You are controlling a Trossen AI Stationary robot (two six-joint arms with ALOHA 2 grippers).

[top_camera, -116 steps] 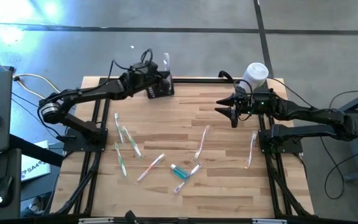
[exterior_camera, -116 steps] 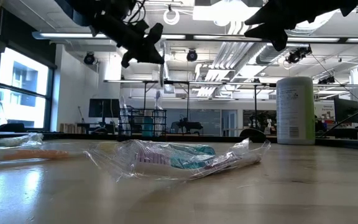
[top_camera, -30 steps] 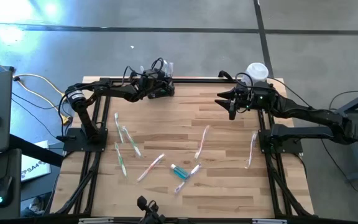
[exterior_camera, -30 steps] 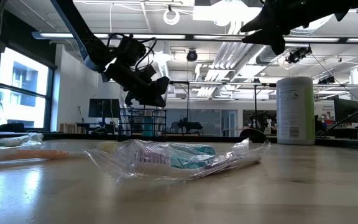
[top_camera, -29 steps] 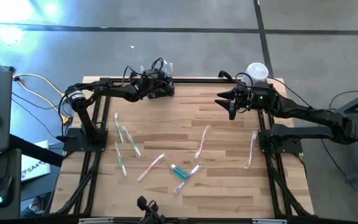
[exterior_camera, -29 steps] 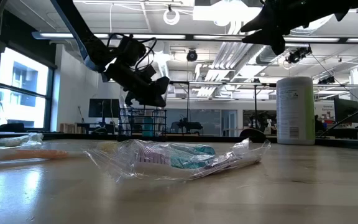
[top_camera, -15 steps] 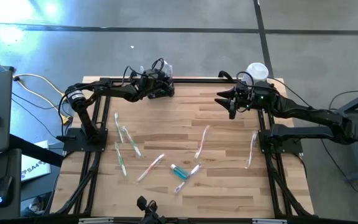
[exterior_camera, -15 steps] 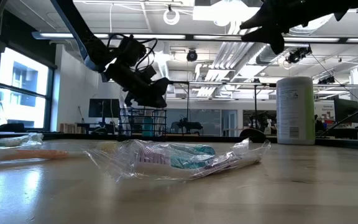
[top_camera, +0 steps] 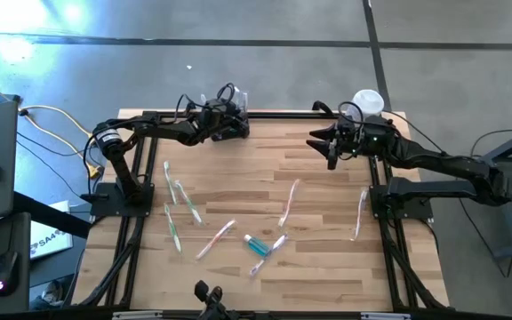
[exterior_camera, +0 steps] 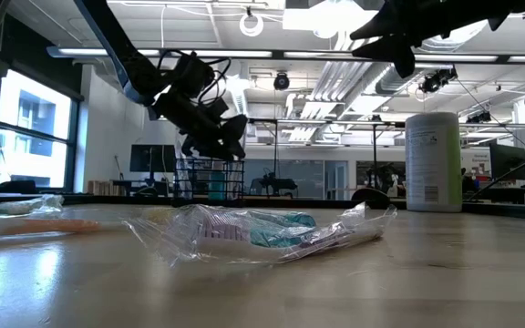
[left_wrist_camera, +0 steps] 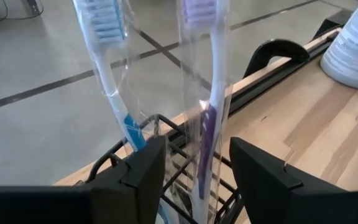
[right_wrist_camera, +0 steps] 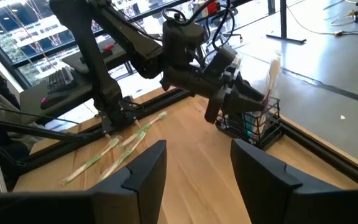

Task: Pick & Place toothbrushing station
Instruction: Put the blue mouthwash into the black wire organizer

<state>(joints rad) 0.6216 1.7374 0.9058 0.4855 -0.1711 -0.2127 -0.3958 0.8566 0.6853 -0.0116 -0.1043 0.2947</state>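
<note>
toothbrushing station (top_camera: 232, 127) at table's (top_camera: 327, 267) far edge, left gripper (top_camera: 236, 124) jaws apart over it

A black wire toothbrushing station (left_wrist_camera: 166, 162) is seen at twelve o'clock on the pale, wood-grained table (top_camera: 327, 267). Two white toothbrushes are held in it — one (left_wrist_camera: 114, 81) accented in blue, the other (left_wrist_camera: 210, 93) in purple. At one o'clock, a white container (top_camera: 367, 101) is seen.
</note>
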